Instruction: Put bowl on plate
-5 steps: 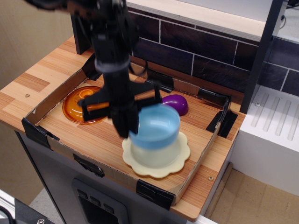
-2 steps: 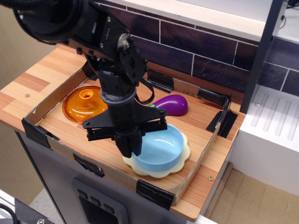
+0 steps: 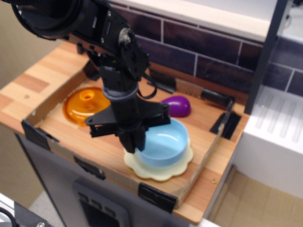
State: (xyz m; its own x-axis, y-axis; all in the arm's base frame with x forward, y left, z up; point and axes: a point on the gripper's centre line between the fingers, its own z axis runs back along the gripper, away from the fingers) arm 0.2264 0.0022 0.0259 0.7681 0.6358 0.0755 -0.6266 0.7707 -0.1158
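Note:
The light-blue bowl (image 3: pixel 163 144) sits upright on the cream scalloped plate (image 3: pixel 158 171) in the front right of the cardboard tray. My gripper (image 3: pixel 133 142) comes down from above at the bowl's left rim. Its dark fingers stand close together and pinch that rim. The arm hides the left edge of the bowl and part of the plate.
An orange ridged dish (image 3: pixel 84 105) with a central knob lies at the tray's left. A purple eggplant-like object (image 3: pixel 176 105) lies behind the bowl. The low cardboard tray wall (image 3: pixel 201 163) rings everything. A dark tiled wall stands behind, and a white rack (image 3: pixel 279 127) is at the right.
The bowl came down from above the plate and now rests on it. The gripper came down with it and stays at the bowl's left rim.

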